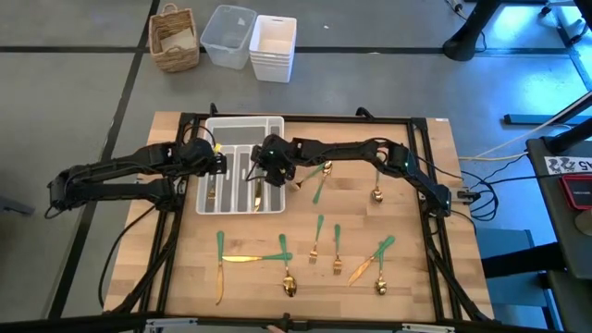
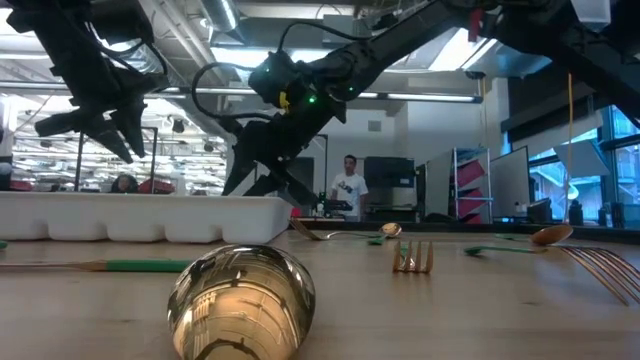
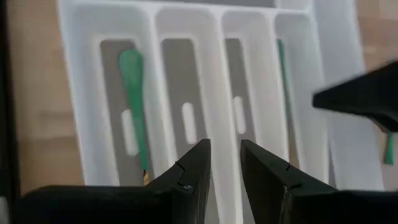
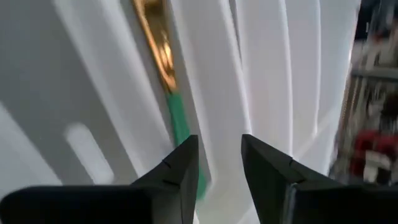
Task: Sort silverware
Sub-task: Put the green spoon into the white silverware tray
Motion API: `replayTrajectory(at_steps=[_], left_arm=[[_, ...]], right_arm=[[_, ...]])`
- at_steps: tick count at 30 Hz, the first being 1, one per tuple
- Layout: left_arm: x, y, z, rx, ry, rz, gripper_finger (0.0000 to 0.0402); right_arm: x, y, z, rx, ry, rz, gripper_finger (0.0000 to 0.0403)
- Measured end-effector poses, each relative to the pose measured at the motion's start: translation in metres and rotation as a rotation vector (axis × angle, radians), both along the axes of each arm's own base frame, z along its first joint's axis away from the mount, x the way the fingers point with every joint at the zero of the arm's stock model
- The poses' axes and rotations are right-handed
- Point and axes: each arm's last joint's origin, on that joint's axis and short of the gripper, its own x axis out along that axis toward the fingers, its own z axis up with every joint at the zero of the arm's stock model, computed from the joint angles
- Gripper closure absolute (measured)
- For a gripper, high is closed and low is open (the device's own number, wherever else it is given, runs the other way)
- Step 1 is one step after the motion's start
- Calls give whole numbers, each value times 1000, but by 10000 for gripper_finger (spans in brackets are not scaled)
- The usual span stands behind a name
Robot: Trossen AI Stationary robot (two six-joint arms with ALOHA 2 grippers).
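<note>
The white compartmented tray (image 1: 242, 125) lies at the far left of the table. One green-handled gold piece (image 1: 211, 190) lies in its left slot and another (image 1: 256, 192) in a slot farther right. My left gripper (image 1: 218, 163) hovers open and empty over the tray's left side (image 3: 87, 74). My right gripper (image 1: 274, 178) is open over the tray's right part; in its wrist view the gold and green piece (image 4: 165, 68) lies in a slot, and its handle end runs under one finger (image 4: 180, 174). Several more pieces lie on the table, such as a knife (image 1: 242, 259) and a spoon (image 1: 288, 280).
Loose forks (image 1: 316, 239) (image 1: 338, 254) and spoons (image 1: 377, 194) are spread over the near and right table. In the low view a spoon bowl (image 2: 240, 300) lies close in front. A wicker basket (image 1: 174, 39) and white bins (image 1: 273, 46) stand on the floor beyond the table. A person (image 2: 348, 185) stands far off.
</note>
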Motion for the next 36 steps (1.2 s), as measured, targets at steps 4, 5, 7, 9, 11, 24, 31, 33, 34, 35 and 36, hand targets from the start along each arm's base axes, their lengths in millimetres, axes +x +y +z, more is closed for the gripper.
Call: replayTrajectory(at_steps=[4,5,7,9,11,24,31,33,34,35,36], left_arm=[[5,1,11,80,-110,-106,320],[7,1,14,102,-154,-135,320],[10,0,23,133,-254,-194,320],[12,-2,31,158,-340,-257,320],[14,-6,38,180,-415,-321,320],[30,-44,61,199,-692,-658,320],[66,-69,63,231,-801,-818,320],[80,-78,61,259,-835,-870,320],[87,-82,61,282,-860,-900,320],[94,-88,59,303,-878,-935,320],[101,-93,57,324,-902,-972,320]], right_arm=[[6,5,16,-16,-37,-144,279],[8,7,22,-13,-49,-183,279],[11,12,34,-11,-70,-232,279],[13,17,47,1,-74,-267,279],[13,23,63,28,-67,-304,279],[-37,68,150,260,112,-536,278],[-92,74,198,402,158,-764,278],[-109,75,212,440,163,-827,278],[-117,76,220,458,159,-853,278],[-126,77,226,472,159,-877,278],[-134,77,233,485,160,-901,278]])
